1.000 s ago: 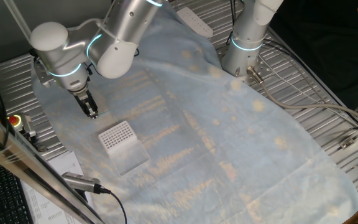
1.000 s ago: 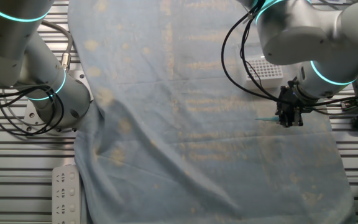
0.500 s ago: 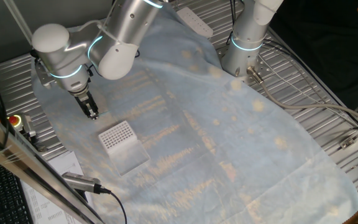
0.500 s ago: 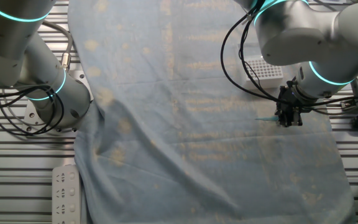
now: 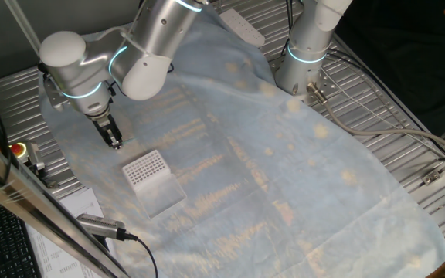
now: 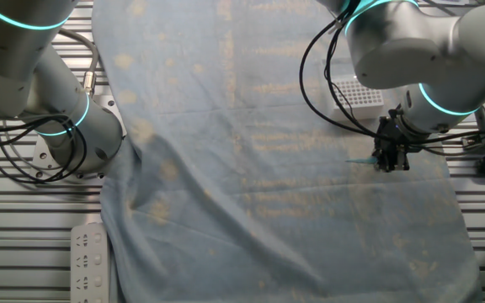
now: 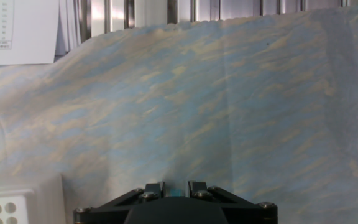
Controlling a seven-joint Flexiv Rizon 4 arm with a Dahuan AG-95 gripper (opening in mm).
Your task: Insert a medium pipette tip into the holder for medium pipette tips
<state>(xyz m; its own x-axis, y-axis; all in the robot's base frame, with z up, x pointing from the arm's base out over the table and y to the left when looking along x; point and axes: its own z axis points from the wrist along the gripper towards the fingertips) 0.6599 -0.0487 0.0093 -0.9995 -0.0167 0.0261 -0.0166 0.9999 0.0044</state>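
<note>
Since a second ago my claw point(image 6: 391, 160) has barely moved: in the other fixed view it is still in the same place, and so is the pale teal tip. Nothing else on the counter point(image 5: 300, 177) has shifted.

My black claw is pressed nearly together, pinching the thin, tapering, pale blue-teal plastic pipette tip point(image 6: 360, 161). In the other fixed view the tip sticks out sideways from the fingers, roughly level, its point well clear of the claw and hanging just above the cloth. In the hand view I see only the dark tops of my fingers point(image 7: 151, 190) close side by side, with a sliver of teal between them. In one fixed view the claw point(image 5: 115, 142) points down, low over the cloth; the tip is too small to make out there.

Just beyond sits the small white translucent rectangular plastic box with a grid of holes on top point(image 5: 152, 179), near my claw but not touching it. Its corner shows at the lower left of the hand view.

Everything rests on a wrinkled pale blue cloth with yellowish blotches point(image 5: 269, 154). At the far side stands the grey base of a second arm point(image 5: 304, 54).
</note>
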